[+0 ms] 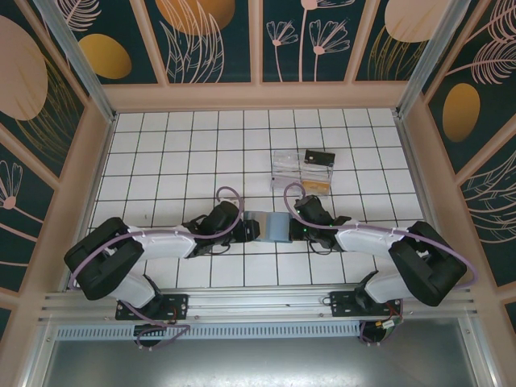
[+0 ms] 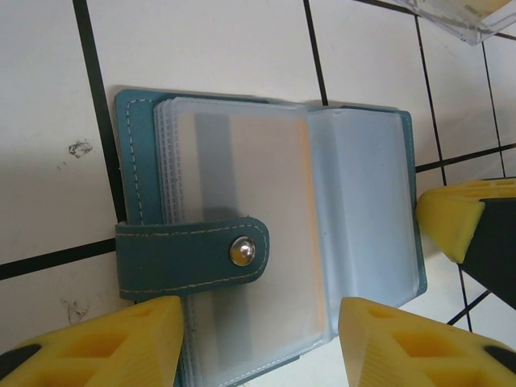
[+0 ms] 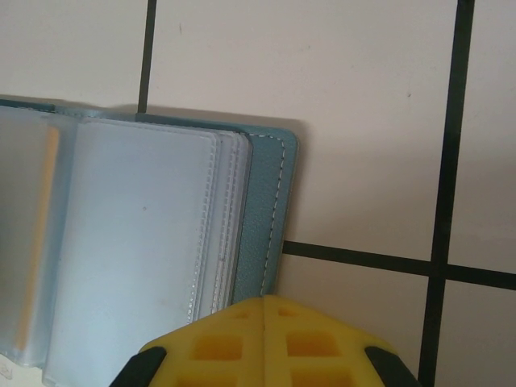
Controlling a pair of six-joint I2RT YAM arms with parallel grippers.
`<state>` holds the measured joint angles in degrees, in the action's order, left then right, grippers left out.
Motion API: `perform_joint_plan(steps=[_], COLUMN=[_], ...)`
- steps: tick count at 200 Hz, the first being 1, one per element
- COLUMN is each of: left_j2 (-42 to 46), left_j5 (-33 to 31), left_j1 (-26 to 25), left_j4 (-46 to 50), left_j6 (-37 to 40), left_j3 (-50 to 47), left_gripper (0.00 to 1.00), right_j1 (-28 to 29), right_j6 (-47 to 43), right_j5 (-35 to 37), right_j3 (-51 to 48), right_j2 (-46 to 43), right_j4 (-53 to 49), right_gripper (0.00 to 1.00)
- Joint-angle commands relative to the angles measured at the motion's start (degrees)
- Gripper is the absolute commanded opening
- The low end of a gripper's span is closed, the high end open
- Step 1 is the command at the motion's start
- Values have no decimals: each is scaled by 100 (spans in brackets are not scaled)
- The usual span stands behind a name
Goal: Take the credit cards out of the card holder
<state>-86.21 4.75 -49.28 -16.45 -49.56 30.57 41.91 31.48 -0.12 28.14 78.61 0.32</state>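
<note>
Yellow fingers (image 3: 218,347) of my right gripper (image 3: 266,310) meet at the card holder (image 3: 270,201); left gripper (image 2: 260,318) straddles it half-open. Unpinned, it may slide.

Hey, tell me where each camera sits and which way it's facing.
Top external: above and behind the arms, looking down at the table; both arms show.
Left wrist: above the card holder, looking down; left gripper open at the bottom.
Right wrist: over the holder's right panel; right gripper shut at the bottom.
Shared: the card holder.
</note>
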Motion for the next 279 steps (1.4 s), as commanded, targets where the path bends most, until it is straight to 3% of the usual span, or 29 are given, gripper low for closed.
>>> perform_joint_plan(steps=[1, 137, 172, 212, 279], left_j2=[-131, -383, -261, -212, -73], left_j5=[130, 529, 500, 540, 623], left_j1=[-47, -183, -203, -222, -280], left_j4=[-54, -517, -491, -547, -597], left_j6=[109, 74, 105, 138, 201], left_j3=[143, 221, 239, 257, 380], left_gripper=[55, 57, 65, 84, 85], right_j1=[35, 36, 45, 42, 63], right_j6=[14, 112, 131, 160, 199], right_j5=[-51, -86, -103, -120, -129], right_j3=[95, 34, 7, -2, -37], right_j2=[58, 93, 111, 170, 193], right_j4=[74, 138, 170, 209, 257], right_gripper=[8, 8, 8, 8, 8])
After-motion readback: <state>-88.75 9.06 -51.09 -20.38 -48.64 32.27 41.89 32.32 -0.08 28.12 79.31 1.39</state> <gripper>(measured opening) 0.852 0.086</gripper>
